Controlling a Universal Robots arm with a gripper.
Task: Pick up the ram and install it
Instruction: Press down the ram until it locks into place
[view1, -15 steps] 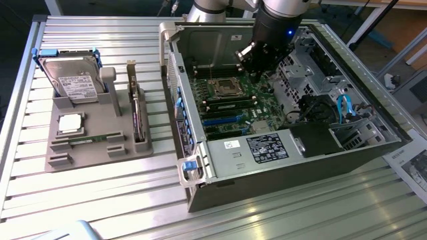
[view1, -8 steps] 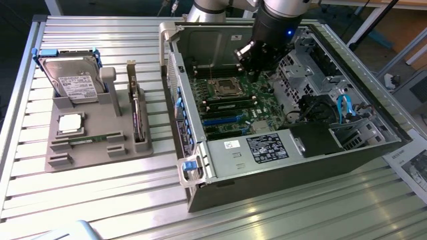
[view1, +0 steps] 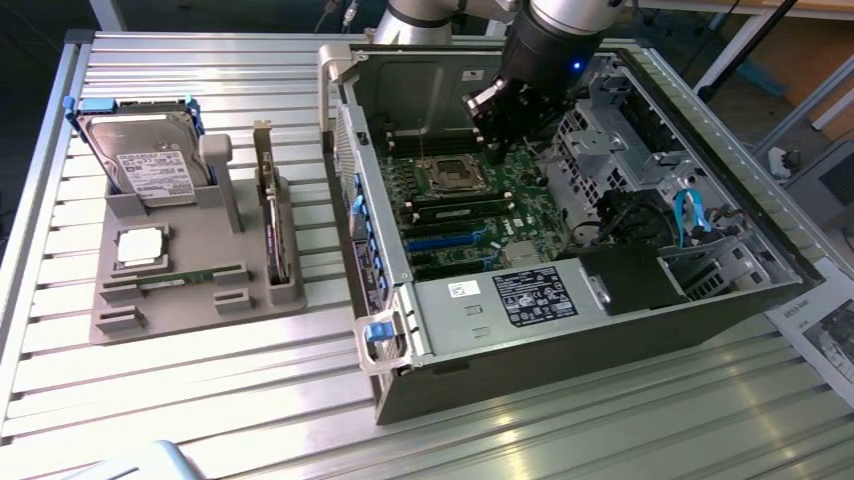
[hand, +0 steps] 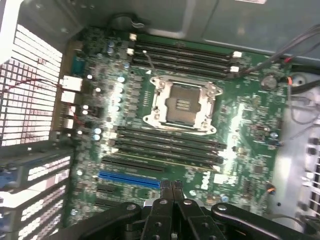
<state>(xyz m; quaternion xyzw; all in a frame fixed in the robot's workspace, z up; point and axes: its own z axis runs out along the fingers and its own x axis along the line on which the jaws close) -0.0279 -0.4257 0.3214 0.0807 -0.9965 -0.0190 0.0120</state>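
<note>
The hand (view1: 495, 150) is hanging inside the open computer case (view1: 694, 300), clenched shut on nothing: in the wrist view its fingertips (hand: 165, 189) are pressing together with no board between them. It is hovering above the motherboard (hand: 240, 130), near the empty processor socket (view1: 446, 176), and touching nothing.

The ram (view1: 180, 279), as I judge it, is standing on its long edge in a groove of the grey holder (view1: 200, 240) on the bench (view1: 200, 400), well apart from the hand, at about 8 o'clock from it in the exterior view. The groove is keeping the thin stick steady and easy to reach. A hard drive (view1: 147, 160) is standing in the same holder at 12 o'clock from the ram.

The case is lying on its side with its cover off, which is leaving the memory slots (hand: 165, 150) facing up for a straight push from above. One slot is looking lighter than the others, perhaps filled; I cannot tell.
</note>
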